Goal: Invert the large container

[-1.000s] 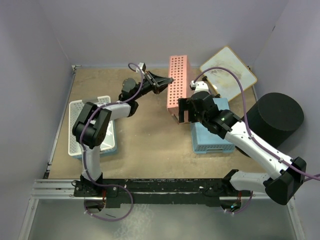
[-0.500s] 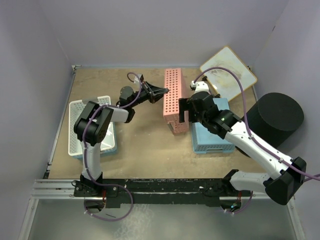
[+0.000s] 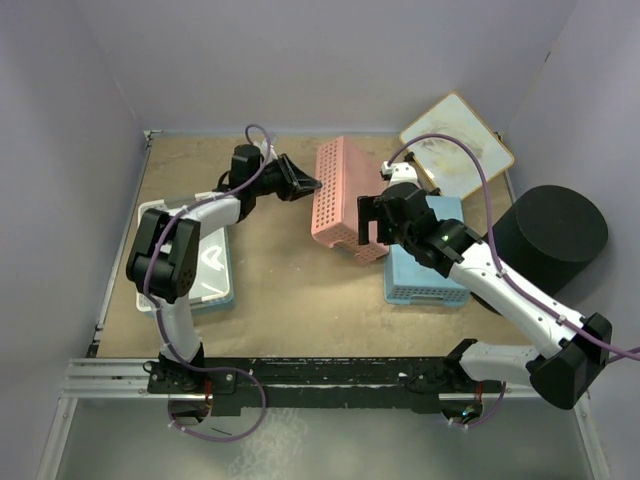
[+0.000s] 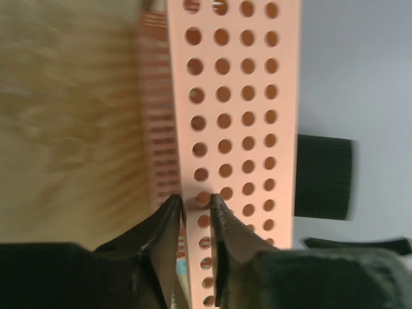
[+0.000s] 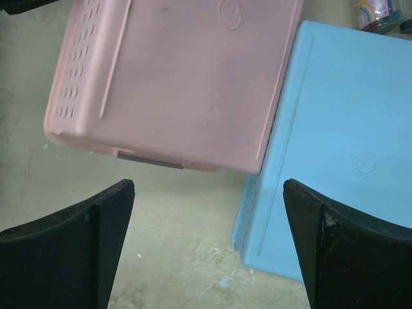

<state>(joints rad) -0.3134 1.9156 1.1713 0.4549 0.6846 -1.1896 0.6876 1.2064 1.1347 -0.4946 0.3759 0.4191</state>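
Observation:
The large container, a tall round matte-black bin, stands at the table's right edge beyond my right arm; neither gripper touches it. My left gripper is opening at the rim of a pink perforated basket, which is tilted on its edge at mid-table. In the left wrist view the fingertips are loosening around the pink wall. My right gripper is open and empty, hovering just right of the pink basket. In the right wrist view its fingers straddle bare table below the pink basket's underside.
An upside-down blue basket lies beside the pink one, also in the right wrist view. A white basket stacked on a blue one sits at the left. A white board leans at the back right. Walls close three sides.
My left gripper has swung left and down with the pink basket, which has tipped from standing on its side to leaning with its underside toward the right gripper. The right arm has barely moved.

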